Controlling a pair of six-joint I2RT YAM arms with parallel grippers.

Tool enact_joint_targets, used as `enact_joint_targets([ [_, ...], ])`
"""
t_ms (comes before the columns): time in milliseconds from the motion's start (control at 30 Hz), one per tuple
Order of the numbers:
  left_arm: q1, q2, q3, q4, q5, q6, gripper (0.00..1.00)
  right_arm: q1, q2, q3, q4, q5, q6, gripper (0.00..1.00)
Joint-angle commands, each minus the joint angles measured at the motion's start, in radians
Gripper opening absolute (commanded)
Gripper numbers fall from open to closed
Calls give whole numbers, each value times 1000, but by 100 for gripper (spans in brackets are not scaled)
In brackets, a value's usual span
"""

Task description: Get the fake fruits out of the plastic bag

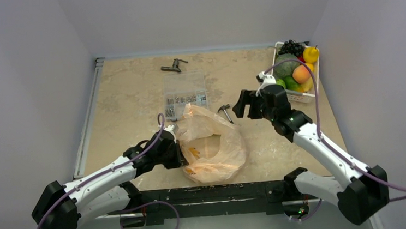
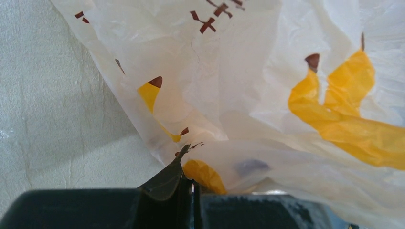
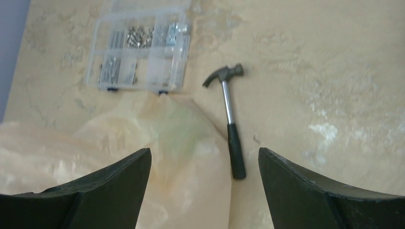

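The plastic bag [image 1: 212, 145] lies crumpled on the table in front of the arms, translucent peach-orange with darker marks. My left gripper [image 1: 180, 151] is at its left edge, and in the left wrist view the jaws [image 2: 192, 183] are shut on a fold of the bag [image 2: 267, 109]. My right gripper [image 1: 245, 105] hovers open and empty above the bag's right side [image 3: 143, 157]. A faint green shade shows through the bag [image 3: 184, 126]. An orange-pink peach [image 1: 300, 74] and a bright green ball [image 1: 291, 84] sit in the white basket [image 1: 299, 97].
A small hammer [image 1: 225, 112] lies just right of the bag, and also shows between my right fingers [image 3: 229, 119]. A clear parts box [image 1: 185, 95] [image 3: 138, 47] sits behind the bag. A black tool [image 1: 174, 66] lies at the back. The basket also holds a dark green vegetable [image 1: 285, 64].
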Motion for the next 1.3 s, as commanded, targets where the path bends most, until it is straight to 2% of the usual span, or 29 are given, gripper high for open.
enact_joint_targets([
  [0,-4,9,24,34,6,1,0,48,-208,-110,-44,-61,41,82],
  [133,-4,15,30,39,11,-5,0,214,-313,-155,-10,-38,4,81],
  [233,-5,25,36,18,-7,-5,0,370,-311,-152,34,25,-25,79],
  [400,-5,13,25,19,-15,-31,0,626,-184,-130,174,145,-85,61],
  [533,-4,-6,53,-5,-13,-39,0,768,-52,-119,292,241,-148,55],
  [667,-5,-24,88,-48,-29,-21,0,788,121,-110,370,304,-173,56],
  [900,-5,-33,112,-70,-10,-19,0,778,375,-25,418,619,-244,59],
  [1100,-4,-54,101,-72,-12,-29,0,722,491,18,482,669,-172,62],
  [1200,-5,-59,86,-66,2,-40,0,715,542,60,490,695,-235,69],
  [1267,-5,-70,73,-66,8,-45,0,708,572,96,472,722,-270,70],
])
